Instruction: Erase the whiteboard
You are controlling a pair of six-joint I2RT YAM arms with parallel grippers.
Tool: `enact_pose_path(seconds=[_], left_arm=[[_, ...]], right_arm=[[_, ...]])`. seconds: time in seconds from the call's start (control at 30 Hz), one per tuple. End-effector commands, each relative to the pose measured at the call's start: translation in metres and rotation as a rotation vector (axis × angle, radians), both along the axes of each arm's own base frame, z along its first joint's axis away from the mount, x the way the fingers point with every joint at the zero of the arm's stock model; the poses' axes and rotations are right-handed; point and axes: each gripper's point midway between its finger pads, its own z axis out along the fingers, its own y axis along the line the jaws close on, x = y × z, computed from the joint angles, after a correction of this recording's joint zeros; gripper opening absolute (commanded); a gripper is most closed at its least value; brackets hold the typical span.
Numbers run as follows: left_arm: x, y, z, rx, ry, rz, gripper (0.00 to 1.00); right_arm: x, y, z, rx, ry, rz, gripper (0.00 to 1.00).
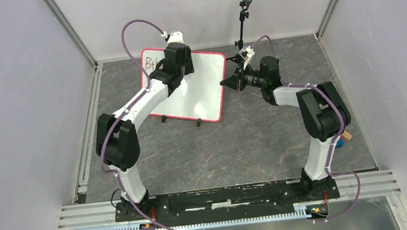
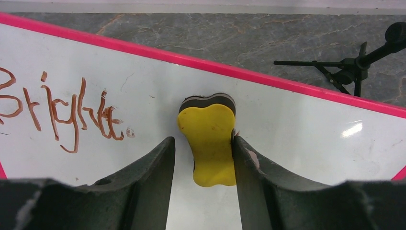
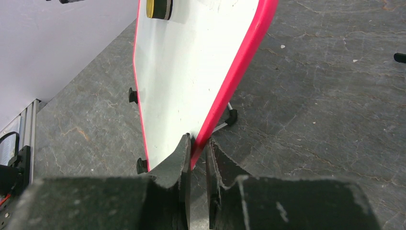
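Now, whiteboard (image 1: 201, 89): propped at a tilt on its black feet (image 1: 164, 119) on the grey worktop (image 1: 239, 140); a red-pink rim runs all round it
Writing (image 2: 62, 112): the word "Bright" in reddish-brown strokes, at the whiteboard's far-left corner; the rest of the face is white with faint smudges
Eraser (image 2: 209, 143): yellow with a dark layer beneath; lying flat on the whiteboard's face, near the end of the word
Left claw (image 2: 203, 140): over the whiteboard, released, its jaws astride the eraser; the finger on the side away from the writing touches the eraser's edge; a strip of white board shows between the other finger and the eraser
Right claw (image 3: 198, 142): clenched on the whiteboard's rim, one finger on the white face and one behind it; at the edge opposite the writing
Microphone stand (image 1: 241, 12): upright beyond the whiteboard's far-right corner, apart from it
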Motion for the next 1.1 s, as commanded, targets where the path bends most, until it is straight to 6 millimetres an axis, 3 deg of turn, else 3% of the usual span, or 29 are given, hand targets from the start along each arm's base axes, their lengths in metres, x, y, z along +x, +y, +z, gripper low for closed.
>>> enact_pose_path(seconds=[0.0,0.37,0.63,0.83,1.07], left_arm=[[0.011,-0.001,0.014,-0.052,-0.041,0.014,0.52],[0.004,-0.031,0.005,-0.114,-0.016,-0.113,0.28],[-0.014,-0.063,-0.007,-0.006,0.002,-0.185,0.25],[-0.008,-0.046,-0.012,0.063,0.015,-0.131,0.25],[0.021,0.017,-0.003,0.036,0.02,-0.023,0.26]], right_arm=[[-0.004,0.001,0.009,-0.008,-0.073,0.032,0.0],[-0.003,0.002,0.009,-0.005,-0.07,0.031,0.0],[-0.003,0.002,0.009,-0.001,-0.069,0.033,0.0],[-0.004,0.002,0.009,-0.002,-0.07,0.034,0.0],[-0.004,0.003,0.01,-0.001,-0.07,0.033,0.0]])
